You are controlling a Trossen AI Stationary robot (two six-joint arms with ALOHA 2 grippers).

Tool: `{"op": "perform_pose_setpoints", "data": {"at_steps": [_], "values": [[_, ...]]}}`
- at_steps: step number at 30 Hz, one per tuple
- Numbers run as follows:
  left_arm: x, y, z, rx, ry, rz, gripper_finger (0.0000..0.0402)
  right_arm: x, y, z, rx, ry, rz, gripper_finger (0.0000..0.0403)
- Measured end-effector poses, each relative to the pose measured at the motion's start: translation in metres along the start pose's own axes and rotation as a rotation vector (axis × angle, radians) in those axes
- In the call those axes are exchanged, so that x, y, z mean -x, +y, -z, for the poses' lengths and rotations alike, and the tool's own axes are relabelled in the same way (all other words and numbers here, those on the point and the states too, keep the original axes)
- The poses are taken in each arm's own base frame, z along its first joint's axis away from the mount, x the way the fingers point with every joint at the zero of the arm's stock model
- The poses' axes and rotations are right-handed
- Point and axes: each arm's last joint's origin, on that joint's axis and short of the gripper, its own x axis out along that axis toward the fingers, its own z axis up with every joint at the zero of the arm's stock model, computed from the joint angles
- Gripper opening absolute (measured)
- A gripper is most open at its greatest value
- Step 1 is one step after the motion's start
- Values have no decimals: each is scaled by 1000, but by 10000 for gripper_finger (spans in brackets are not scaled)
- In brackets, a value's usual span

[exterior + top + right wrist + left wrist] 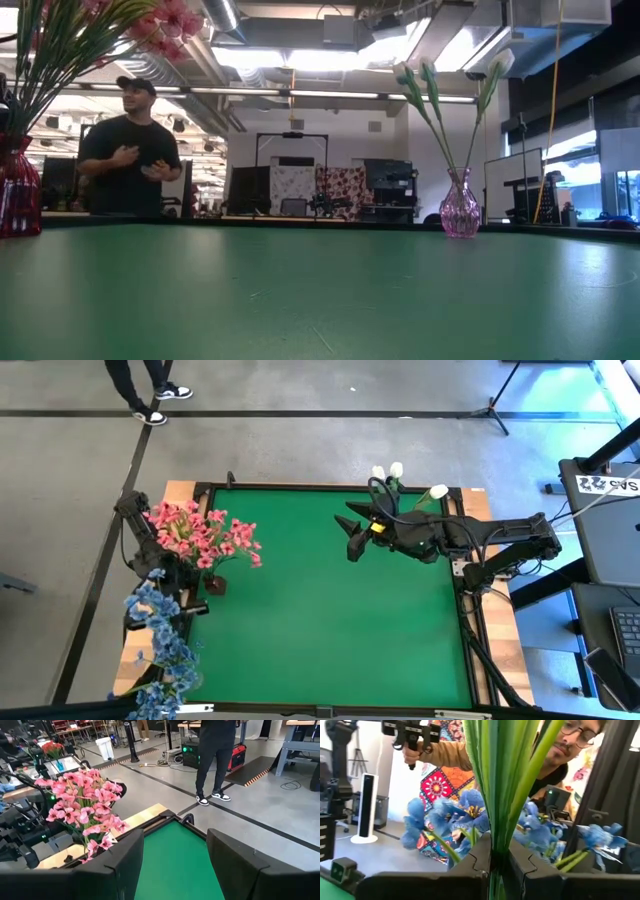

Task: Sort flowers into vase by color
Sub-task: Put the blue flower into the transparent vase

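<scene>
**Left jaws clamped on green stems at the bench's left edge**

I see the pink flowers (205, 538) bunched at the left edge of the bench (330, 610), blue flowers (160, 635) nearer along it. My left gripper (492, 865) has its jaws closed on a bundle of green stems (495, 780). White flowers (397, 472) stand in a pink glass vase (459, 208) at the far right. My right gripper (356, 532) hangs beside them, jaws apart, holding nothing.

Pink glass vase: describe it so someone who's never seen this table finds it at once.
Start from the green table and go to its far edge on the right arm's side. The pink glass vase stands there, round-bellied with a narrow neck, holding three white buds on long green stems. The pink flowers and blue flowers crowd the opposite side; only this vase holds white buds.
</scene>
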Motion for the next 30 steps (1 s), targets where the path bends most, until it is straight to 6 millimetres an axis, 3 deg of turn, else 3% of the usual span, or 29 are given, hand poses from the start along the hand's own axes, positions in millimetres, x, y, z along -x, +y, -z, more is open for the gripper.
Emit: {"op": "perform_pose_setpoints", "data": {"at_steps": [8,17,23,30], "values": [[-1,0,1,16,-4,-52,16,0,-1,2,14,15,6,218],[-2,-5,9,147,55,-75,19,0,-2,3,35,24,26,218],[-2,-6,10,111,36,-142,20,0,-3,5,52,38,42,218],[-2,-8,-1,106,1,-149,21,-1,0,0,65,-12,25,218]]}}
